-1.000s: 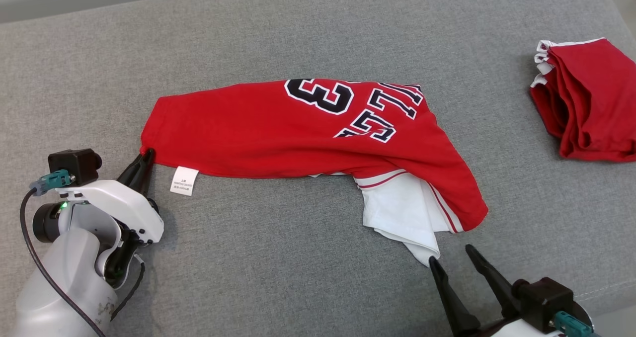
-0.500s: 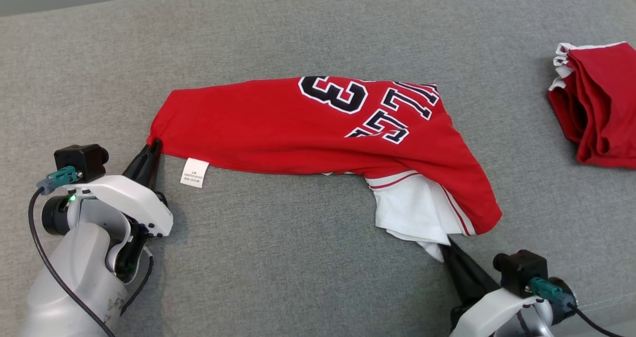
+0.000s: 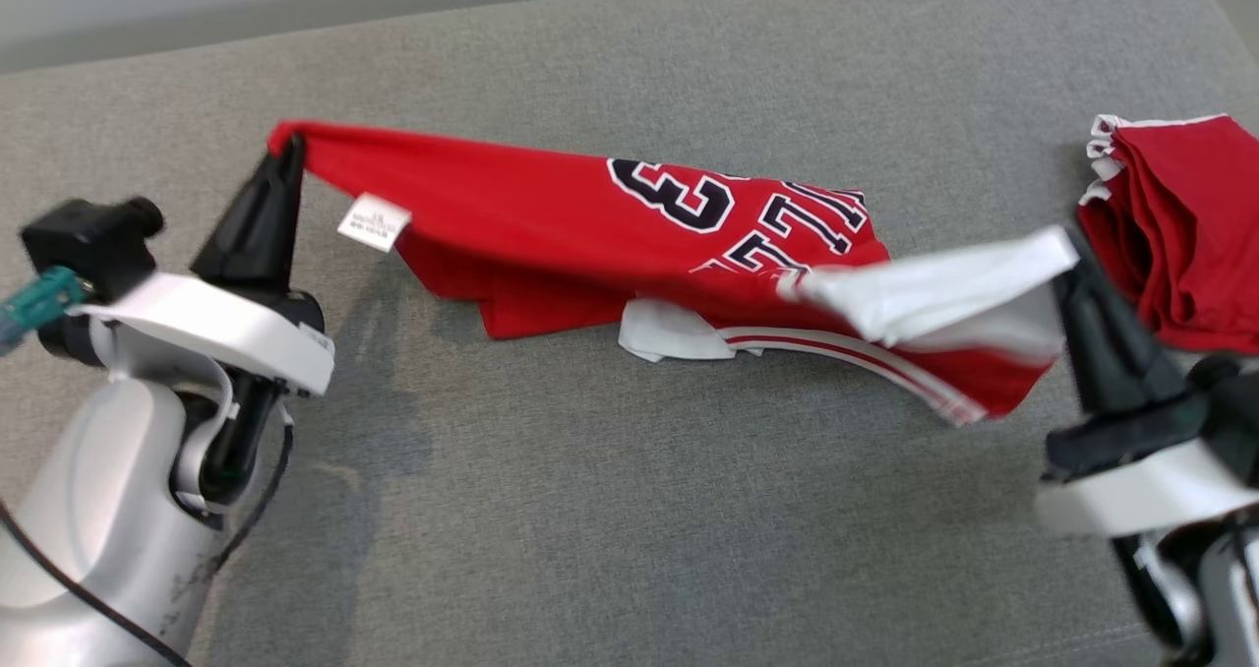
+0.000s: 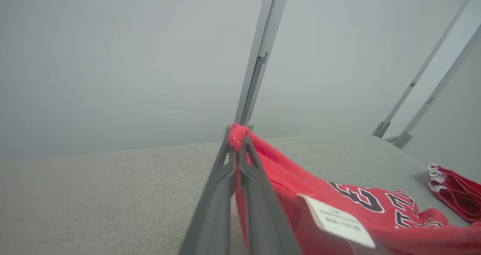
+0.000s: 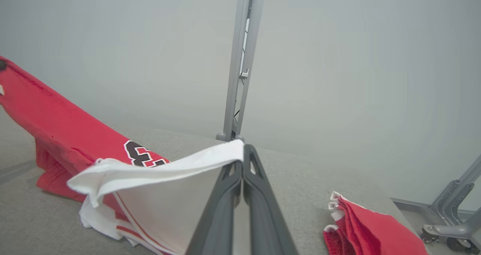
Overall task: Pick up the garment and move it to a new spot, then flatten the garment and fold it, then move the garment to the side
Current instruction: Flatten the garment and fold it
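**Both ends pinched, garment strung between the arms**

Left end effector (image 3: pixel 287 148): fingers pressed together on a red corner of the garment (image 3: pixel 551 219). The left wrist view shows a nub of red cloth squeezed out at the tips. The care label (image 3: pixel 374 222) hangs just beside that grip.

Right end effector (image 3: pixel 1068 246): fingers closed on a white corner at the opposite end. The right wrist view shows the white edge clamped at the tips.

Position: both held corners are raised off the grey fabric-covered counter (image 3: pixel 590 510). The middle, with its black numerals, sags and rests on it, bunched, with red-striped white trim turned out underneath. The garment thus spans from one end effector to the other, each touching only its own corner.

Reasoning (judgement): gripping two far-apart corners lets the arms carry the cloth together and draw it taut for flattening.

A second red garment (image 3: pixel 1180 224) lies folded at the right, near the right end effector but apart from the held cloth.
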Controlling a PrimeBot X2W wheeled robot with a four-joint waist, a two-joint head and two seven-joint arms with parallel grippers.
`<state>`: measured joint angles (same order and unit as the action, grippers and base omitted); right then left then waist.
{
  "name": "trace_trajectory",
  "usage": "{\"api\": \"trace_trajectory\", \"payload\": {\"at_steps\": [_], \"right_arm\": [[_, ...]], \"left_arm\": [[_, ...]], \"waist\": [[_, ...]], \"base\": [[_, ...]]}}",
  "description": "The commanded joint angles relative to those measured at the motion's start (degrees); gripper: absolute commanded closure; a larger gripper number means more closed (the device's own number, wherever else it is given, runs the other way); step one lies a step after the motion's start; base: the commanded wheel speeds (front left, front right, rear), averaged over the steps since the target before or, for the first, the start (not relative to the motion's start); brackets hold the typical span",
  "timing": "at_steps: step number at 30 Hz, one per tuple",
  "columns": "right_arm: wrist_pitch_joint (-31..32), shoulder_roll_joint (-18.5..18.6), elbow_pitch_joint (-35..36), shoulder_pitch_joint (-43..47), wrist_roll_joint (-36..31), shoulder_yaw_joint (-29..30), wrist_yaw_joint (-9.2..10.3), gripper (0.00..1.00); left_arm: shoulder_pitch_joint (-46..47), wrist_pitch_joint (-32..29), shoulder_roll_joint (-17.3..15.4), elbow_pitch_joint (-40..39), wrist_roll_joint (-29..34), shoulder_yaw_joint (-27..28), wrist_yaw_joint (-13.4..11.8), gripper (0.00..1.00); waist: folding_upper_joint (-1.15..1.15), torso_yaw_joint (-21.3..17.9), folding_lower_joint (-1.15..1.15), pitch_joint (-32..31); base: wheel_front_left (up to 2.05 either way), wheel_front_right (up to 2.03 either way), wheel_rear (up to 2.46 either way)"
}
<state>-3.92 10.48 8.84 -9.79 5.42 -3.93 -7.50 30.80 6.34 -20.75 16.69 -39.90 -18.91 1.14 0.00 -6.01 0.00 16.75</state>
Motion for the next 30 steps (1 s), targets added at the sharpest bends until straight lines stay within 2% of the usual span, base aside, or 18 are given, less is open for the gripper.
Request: {"api": "trace_trajectory", "payload": {"at_steps": [1, 3, 10, 18, 23, 30], "right_arm": [[0.54, 1.11, 1.09, -2.21, -0.35, 0.60, 0.03, 1.00], [0.86, 2.05, 1.73, -3.82, -0.55, 1.21, 0.03, 1.00], [2.25, 5.64, 3.18, -15.14, 1.36, 3.94, 0.03, 1.00], [3.23, 5.22, -0.57, -23.21, 6.67, 4.54, 0.03, 1.00], [3.13, 4.91, -4.22, -26.40, 9.08, 4.49, 0.03, 1.00], [3.86, 5.21, -11.73, -35.88, 12.13, 2.71, 0.03, 1.00]], "left_arm": [[-0.17, -0.52, -1.22, -2.75, 0.33, 0.73, -1.03, 1.00], [0.07, -0.99, -1.70, -5.21, 0.60, 0.99, -1.73, 1.00], [3.16, -4.68, -4.26, -19.81, 3.37, 2.11, -6.60, 1.00], [6.69, -7.30, -5.31, -26.62, 5.61, 2.48, -9.55, 1.00], [8.76, -7.91, -4.65, -26.38, 5.20, 1.81, -9.21, 1.00], [18.44, -8.51, -2.76, -18.96, 4.05, 0.19, -5.38, 1.00]], "waist": [[0.00, 0.60, 0.00, -0.76], [0.00, 0.90, 0.00, -1.11], [0.00, 3.13, 0.00, -3.93], [0.00, 4.60, 0.00, -5.32], [0.00, 5.14, 0.00, -4.55], [0.00, 5.79, 0.00, -0.88]], "base": [[0.00, 0.00, 0.00], [0.00, 0.00, 0.00], [0.00, 0.00, 0.00], [0.00, 0.00, 0.00], [0.00, 0.00, 0.00], [0.00, 0.00, 0.00]]}}
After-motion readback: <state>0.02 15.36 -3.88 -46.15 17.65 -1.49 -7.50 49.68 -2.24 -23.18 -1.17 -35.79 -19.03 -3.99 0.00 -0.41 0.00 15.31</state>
